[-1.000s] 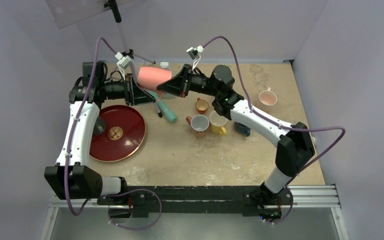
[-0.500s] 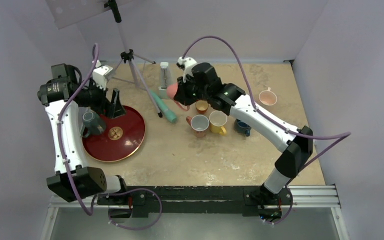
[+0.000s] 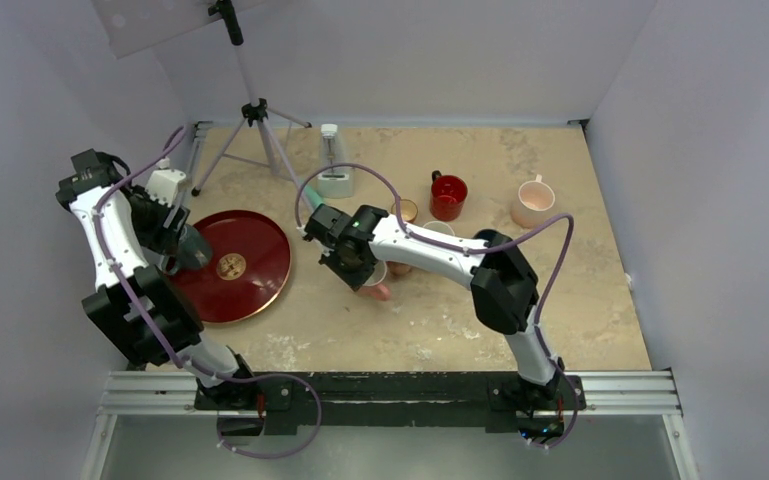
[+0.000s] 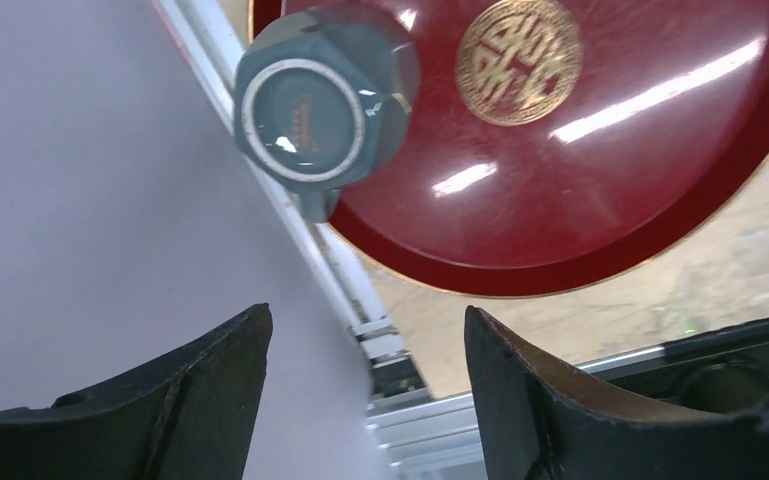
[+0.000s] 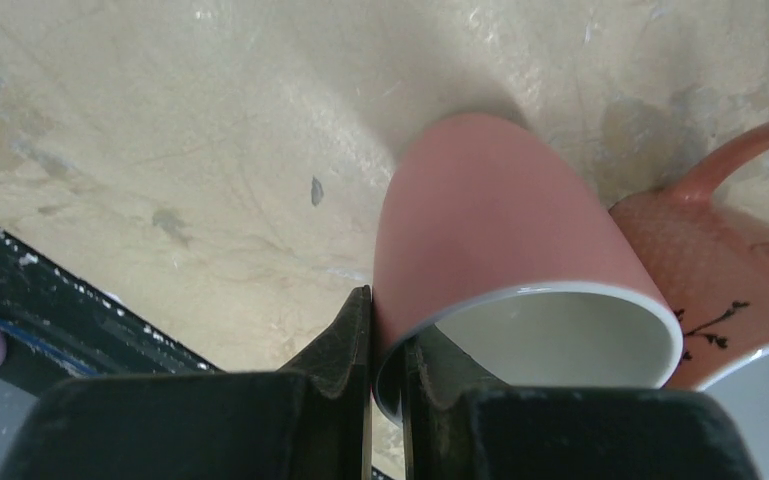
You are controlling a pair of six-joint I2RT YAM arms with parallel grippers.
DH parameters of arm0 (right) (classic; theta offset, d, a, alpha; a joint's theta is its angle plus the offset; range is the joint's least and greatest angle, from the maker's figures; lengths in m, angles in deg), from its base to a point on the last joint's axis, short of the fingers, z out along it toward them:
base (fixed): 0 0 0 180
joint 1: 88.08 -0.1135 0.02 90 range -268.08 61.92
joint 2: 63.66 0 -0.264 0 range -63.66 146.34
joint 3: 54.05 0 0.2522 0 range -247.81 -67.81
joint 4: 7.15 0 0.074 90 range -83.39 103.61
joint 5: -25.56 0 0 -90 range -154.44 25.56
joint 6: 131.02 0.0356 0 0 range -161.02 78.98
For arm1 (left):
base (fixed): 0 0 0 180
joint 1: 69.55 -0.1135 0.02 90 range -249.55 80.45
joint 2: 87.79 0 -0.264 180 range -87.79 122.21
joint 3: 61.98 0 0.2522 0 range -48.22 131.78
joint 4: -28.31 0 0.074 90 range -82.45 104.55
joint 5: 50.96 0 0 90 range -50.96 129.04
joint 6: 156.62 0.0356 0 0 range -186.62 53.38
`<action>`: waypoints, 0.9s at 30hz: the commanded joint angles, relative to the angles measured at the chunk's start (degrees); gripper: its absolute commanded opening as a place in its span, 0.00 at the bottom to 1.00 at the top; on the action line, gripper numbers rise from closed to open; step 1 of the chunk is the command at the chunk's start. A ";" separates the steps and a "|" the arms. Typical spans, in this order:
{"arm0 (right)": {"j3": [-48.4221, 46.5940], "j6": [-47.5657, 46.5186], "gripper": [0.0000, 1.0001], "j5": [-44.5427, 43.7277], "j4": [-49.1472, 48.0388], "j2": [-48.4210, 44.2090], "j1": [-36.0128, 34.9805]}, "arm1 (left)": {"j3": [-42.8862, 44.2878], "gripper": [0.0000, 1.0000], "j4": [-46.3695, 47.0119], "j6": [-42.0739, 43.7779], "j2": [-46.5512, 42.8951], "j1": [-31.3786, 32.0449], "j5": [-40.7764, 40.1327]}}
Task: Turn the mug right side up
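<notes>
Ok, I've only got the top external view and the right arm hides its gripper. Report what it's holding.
Observer: The right gripper is shut on the pink mug at its rim, one finger inside, one outside.
Operator: Give me its orientation.
Observer: Its white-lined mouth faces up toward the wrist camera.
Operator: Now the left side.
Observer: The left gripper is open and empty, pointed toward the teal mug at the red plate edge.
</notes>
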 commanded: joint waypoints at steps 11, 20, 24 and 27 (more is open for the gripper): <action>-8.85 1.43 0.38 -1.39 2.42 3.77 -0.68 | -4.09 0.80 11.57 11.92 11.01 -3.27 -5.77; -10.97 1.56 0.55 -2.43 2.53 0.93 -0.75 | -8.21 0.63 14.49 10.47 14.86 -2.81 1.05; -11.26 1.72 0.55 -2.36 2.32 -0.83 -0.70 | -11.43 0.53 18.39 8.95 14.63 -2.34 2.13; -11.96 1.80 0.55 -2.79 2.26 -2.07 -0.75 | -11.83 0.29 19.03 7.54 14.92 -2.39 1.73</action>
